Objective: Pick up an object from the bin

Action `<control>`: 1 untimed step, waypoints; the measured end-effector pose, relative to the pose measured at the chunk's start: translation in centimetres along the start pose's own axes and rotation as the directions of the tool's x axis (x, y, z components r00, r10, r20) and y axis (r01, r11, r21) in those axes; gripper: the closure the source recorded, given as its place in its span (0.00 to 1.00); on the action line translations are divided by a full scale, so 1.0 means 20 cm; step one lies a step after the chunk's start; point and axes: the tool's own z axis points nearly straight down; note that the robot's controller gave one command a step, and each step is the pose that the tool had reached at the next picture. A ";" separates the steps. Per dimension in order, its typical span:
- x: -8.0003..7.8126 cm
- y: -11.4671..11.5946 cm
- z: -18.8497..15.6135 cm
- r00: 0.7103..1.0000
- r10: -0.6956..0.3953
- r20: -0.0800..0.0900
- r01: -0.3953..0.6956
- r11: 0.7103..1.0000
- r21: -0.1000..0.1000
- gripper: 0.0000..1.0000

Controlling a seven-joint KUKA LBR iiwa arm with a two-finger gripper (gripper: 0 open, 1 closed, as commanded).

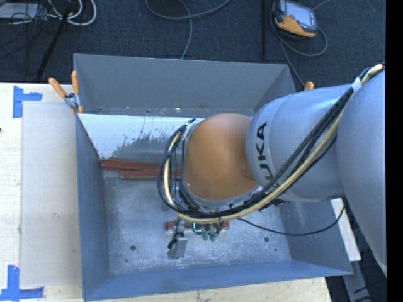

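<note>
Dark carpet (208, 24) strewn with cables is noted behind the grey metal bin (88, 194). The arm (315, 150) is extended in from the right and bent steeply downward, its orange wrist cover (217, 156) ringed by looped cables (167, 175). Lettering ending in "UKA" is read on the grey casing. The gripper (189, 233) is lowered close to the bin floor, towards the front. How far it is open, and whether anything is held, cannot be determined. A small grey block (177, 248) is recorded on the floor just beside the gripper, on its front-left side; contact cannot be confirmed. Reddish-brown strips (135, 168) are noted at the far-left floor, well apart.
</note>
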 end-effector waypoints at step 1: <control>-0.16 -0.24 0.42 0.966 -0.259 0.004 0.259 0.966 0.001 0.00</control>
